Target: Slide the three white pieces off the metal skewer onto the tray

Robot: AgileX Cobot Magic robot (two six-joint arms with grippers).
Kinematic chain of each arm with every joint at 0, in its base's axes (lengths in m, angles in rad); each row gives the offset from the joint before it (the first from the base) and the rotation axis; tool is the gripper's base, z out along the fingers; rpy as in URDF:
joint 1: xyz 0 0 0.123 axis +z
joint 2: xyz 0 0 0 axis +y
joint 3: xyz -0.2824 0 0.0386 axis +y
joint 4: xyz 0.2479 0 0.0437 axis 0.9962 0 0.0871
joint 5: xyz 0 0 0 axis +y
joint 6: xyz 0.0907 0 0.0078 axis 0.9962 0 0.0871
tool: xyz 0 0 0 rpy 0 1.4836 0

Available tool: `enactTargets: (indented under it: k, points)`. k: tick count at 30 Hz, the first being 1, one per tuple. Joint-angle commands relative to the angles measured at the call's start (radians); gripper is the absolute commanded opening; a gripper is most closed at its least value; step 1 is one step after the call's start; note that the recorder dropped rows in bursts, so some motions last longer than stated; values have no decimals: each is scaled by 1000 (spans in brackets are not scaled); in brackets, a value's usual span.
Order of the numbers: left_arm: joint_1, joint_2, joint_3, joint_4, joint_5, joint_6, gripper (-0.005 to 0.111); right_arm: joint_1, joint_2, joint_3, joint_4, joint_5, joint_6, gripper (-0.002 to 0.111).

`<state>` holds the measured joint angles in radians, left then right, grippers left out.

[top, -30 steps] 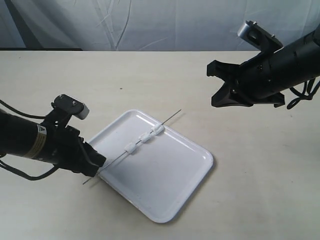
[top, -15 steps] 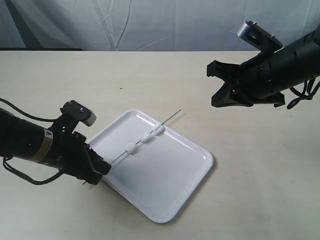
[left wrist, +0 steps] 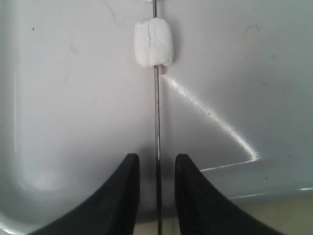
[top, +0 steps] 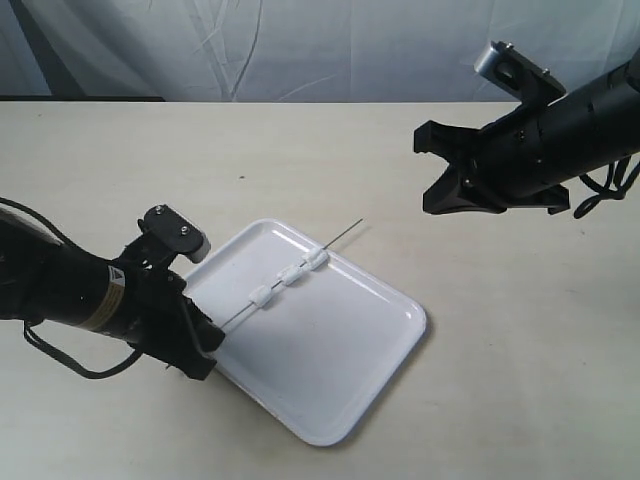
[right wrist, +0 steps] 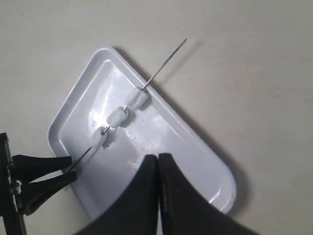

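Observation:
The white tray lies on the table with the thin metal skewer resting diagonally across its far left part. Three white pieces are threaded on the skewer, spaced along its middle. My left gripper is at the tray's left rim, open, with the skewer's near end running between its fingers without touching them. The nearest white piece sits just ahead. My right gripper hovers high at the right, shut on nothing.
The beige table spreads around the tray. A pale cloth backdrop hangs behind the table's far edge. The skewer's pointed tip sticks out past the tray's far rim.
My left gripper has slid right along the skewer up to the tray's rim, covering the skewer's near end. Skewer, pieces and right arm have not moved.

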<state>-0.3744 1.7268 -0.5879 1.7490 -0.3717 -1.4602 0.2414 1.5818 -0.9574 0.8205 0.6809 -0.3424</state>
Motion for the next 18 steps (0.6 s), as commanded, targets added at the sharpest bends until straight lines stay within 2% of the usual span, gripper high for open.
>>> enactTargets:
  k: [1, 7, 12, 18]
  points:
    - [-7, 0, -3, -5, -11, 3, 25, -1, 0, -7, 3, -17, -6, -1]
    - [-7, 0, -3, -5, 10, 3, 22, -1, 0, -7, 3, -18, -6, -1]
    - [-7, 0, -1, -5, 1, 4, 0, -1, 0, -7, 3, -35, -6, -1]
    - [-7, 0, -1, -5, -5, -2, 0, -1, 0, -5, 1, -58, -6, -1]
